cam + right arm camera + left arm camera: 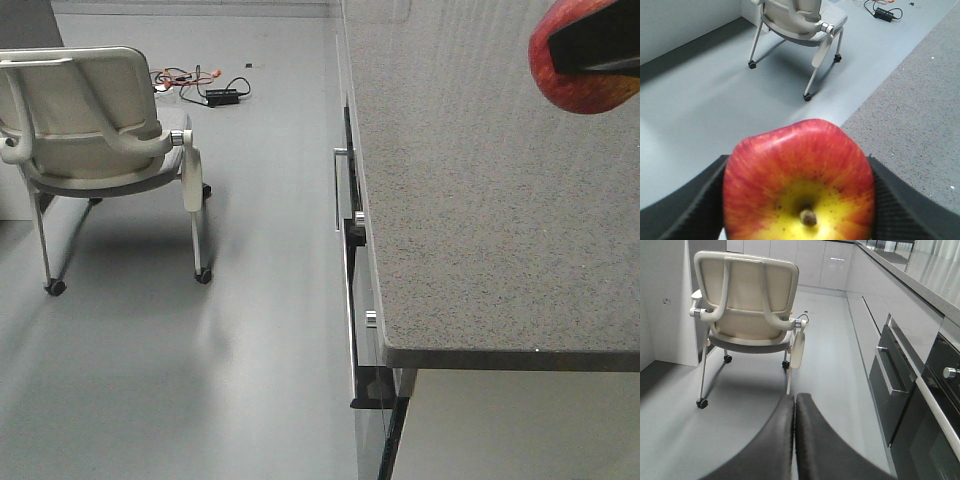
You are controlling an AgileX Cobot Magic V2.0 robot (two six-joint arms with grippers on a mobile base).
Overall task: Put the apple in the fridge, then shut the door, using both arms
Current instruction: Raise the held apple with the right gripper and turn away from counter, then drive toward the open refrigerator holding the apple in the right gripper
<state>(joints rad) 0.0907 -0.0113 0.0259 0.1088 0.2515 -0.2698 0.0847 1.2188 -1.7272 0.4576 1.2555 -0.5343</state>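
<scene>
The apple (799, 150), red with a yellow patch round its dark stem, fills the bottom of the right wrist view. My right gripper (798, 172) is shut on it, one black finger (695, 200) pressed against each side. In the front view the apple (570, 85) hangs at the top right above the speckled grey counter (480, 200), with a black finger (600, 45) across it. My left gripper (794, 399) is shut with nothing in it, low over the grey floor beside the cabinet fronts. The fridge and its door are out of view.
A cream office chair (100, 120) on castors stands on the floor to the left of the counter. Dark oven and drawer fronts with metal handles (890, 375) run below the counter edge. A power adapter with loose cables (215, 90) lies on the floor farther off.
</scene>
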